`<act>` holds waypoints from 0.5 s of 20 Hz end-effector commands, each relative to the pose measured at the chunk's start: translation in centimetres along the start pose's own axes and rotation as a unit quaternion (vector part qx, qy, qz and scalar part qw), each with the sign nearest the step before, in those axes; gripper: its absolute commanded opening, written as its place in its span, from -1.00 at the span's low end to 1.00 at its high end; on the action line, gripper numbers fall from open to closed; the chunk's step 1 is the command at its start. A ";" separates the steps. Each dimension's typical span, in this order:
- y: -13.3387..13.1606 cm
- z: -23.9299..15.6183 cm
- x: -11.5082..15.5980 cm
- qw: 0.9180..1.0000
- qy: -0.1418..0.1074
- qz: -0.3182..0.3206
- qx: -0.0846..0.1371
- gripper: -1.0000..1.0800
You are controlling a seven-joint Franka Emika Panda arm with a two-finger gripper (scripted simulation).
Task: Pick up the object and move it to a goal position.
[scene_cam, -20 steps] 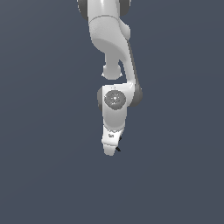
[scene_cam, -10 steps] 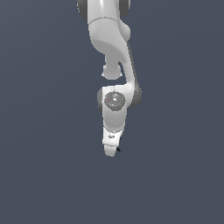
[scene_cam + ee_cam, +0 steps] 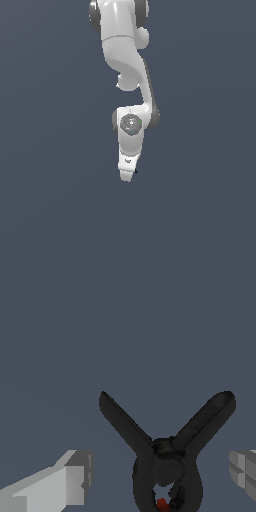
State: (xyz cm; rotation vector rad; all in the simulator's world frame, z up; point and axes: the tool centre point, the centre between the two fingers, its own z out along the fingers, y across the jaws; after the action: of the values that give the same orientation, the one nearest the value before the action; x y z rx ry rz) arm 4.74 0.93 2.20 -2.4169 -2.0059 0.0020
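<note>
Arm: the white arm [image 3: 131,75] reaches down from the top of the exterior view, wrist pointing at the grey floor [image 3: 50,200]
Gripper: the gripper [image 3: 127,176] hangs low over the floor; in the wrist view its two fingers [image 3: 70,483] stand wide apart, released, with nothing pressed between them
Object: the black clamp [image 3: 167,453] lies on the floor between the fingers, touching neither; two thin handles splay away in a V, and a red tip [image 3: 161,503] shows inside the rounded loop
Exterior view: only a small dark speck [image 3: 135,170] shows just beside the gripper, on the exterior view's right
Floor: plain grey all around
</note>
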 end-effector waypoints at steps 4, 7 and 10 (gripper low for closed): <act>0.2 0.9 0.0 1.000 0.000 0.000 -0.001 0.92; 0.2 0.9 0.0 1.000 0.000 0.000 -0.001 -1.00; 0.2 0.9 0.0 1.000 0.000 0.000 -0.001 -1.00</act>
State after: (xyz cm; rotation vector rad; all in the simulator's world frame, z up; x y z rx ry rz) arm 4.88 0.92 1.36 -2.4171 -2.0069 0.0010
